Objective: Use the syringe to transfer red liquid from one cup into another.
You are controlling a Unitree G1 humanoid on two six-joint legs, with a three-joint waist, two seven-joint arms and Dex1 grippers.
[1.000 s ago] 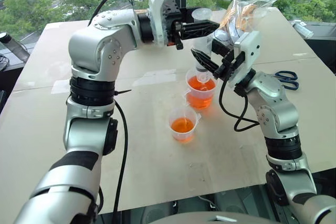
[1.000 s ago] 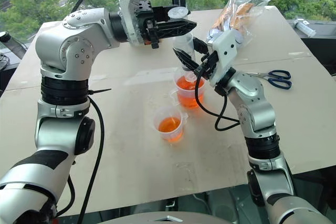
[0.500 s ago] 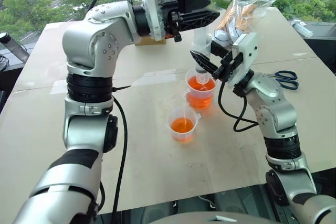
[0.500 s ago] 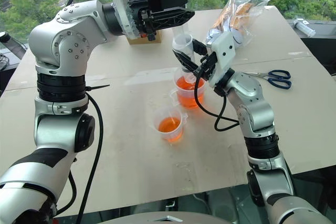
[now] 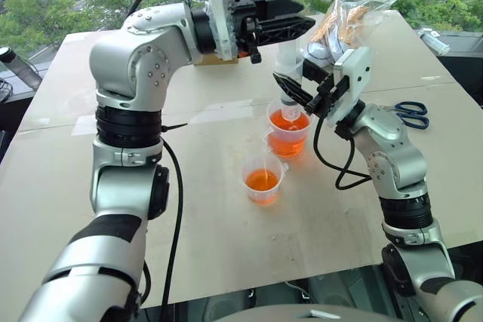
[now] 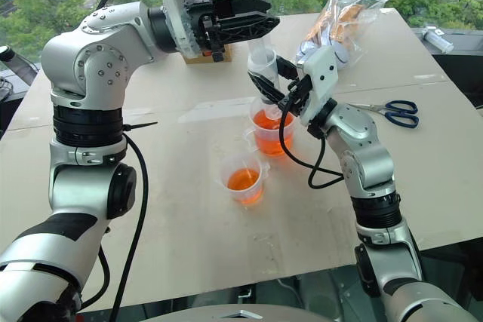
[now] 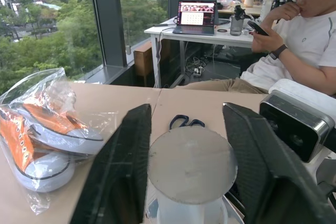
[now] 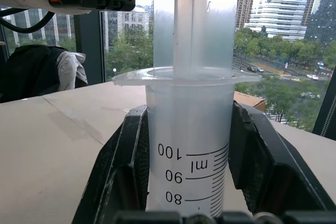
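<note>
The syringe (image 5: 289,62) stands upright over the larger cup (image 5: 288,132), which holds red liquid (image 5: 289,122); its tip reaches down into that cup. My right gripper (image 5: 298,78) is shut on the clear barrel (image 8: 189,129) just under its flange. My left gripper (image 5: 290,24) points sideways at the top, its two fingers pressed against either side of the white plunger head (image 7: 191,163). The smaller cup (image 5: 263,179), also with red liquid, stands nearer to me on the table (image 5: 226,239).
Blue-handled scissors (image 5: 411,111) lie at the right. A plastic bag of orange-and-white shoes (image 5: 351,16) sits behind the cups, with a brown box (image 5: 215,56) behind my left arm. A seated person (image 7: 294,35) is beyond the table.
My left arm rose from just under the plunger head to its level, and its fingers then closed in on the head. The right gripper, syringe barrel and cups stayed put.
</note>
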